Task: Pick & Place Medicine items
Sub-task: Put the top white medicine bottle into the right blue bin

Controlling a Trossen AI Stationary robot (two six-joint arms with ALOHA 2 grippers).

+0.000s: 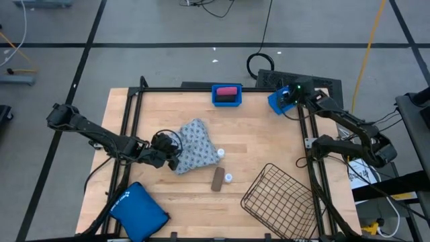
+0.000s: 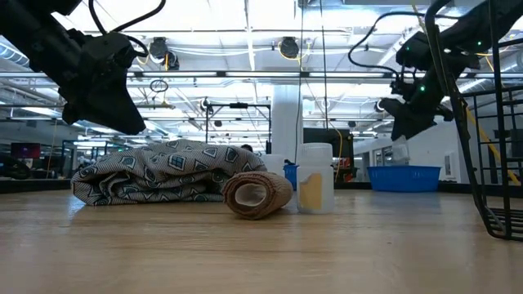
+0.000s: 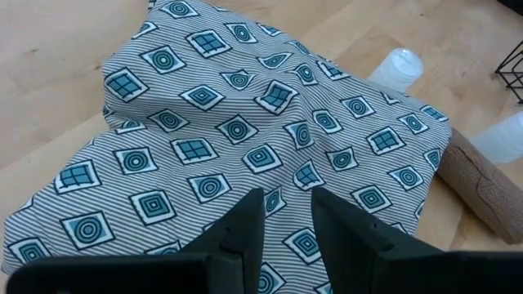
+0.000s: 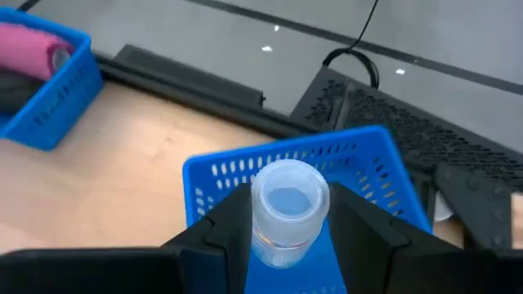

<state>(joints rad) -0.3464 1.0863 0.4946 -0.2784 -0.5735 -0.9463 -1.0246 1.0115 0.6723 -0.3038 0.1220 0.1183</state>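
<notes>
White vial (image 4: 288, 212) pinched in right end effector (image 4: 288, 233) above blue bin (image 4: 359, 163) — placing step | next: lower, release | left end effector (image 3: 286, 216) barely parted over patterned pack (image 3: 212, 139) mid-bench.

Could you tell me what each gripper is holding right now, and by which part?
The right gripper holds a white vial by its sides; the left gripper holds nothing.

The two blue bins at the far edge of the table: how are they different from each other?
The middle blue bin lies free on the table and holds a pink roll of wrap. The corner blue bin sits under the right gripper, whose jaws hold a white vial above it; what lies inside cannot be seen. The corner one sits turned at an angle, the middle one straight. Both are slotted blue plastic.
</notes>
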